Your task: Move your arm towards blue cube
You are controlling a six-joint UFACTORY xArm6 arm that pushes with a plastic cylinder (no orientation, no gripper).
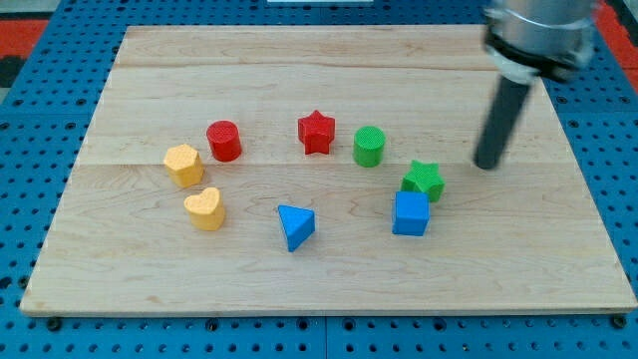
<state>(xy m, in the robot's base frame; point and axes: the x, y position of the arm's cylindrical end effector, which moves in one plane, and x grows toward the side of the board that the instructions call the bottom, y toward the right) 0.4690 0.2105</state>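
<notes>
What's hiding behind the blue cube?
Behind the blue cube sits the green star, touching or nearly so; the cube covers its lower edge. My tip stands beyond, toward the view's right.

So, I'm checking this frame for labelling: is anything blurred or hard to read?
Camera view: the arm's upper housing at the view's top right is motion-blurred; my tip is blurred too, right of the green star; blue cube crisp, shadows soft, no glare.

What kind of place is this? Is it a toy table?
Probably a robot lab bench, not a playroom. A wooden board lies on a blue pegboard with holes, and my tip comes down among small blocks such as the blue cube and green star.
</notes>
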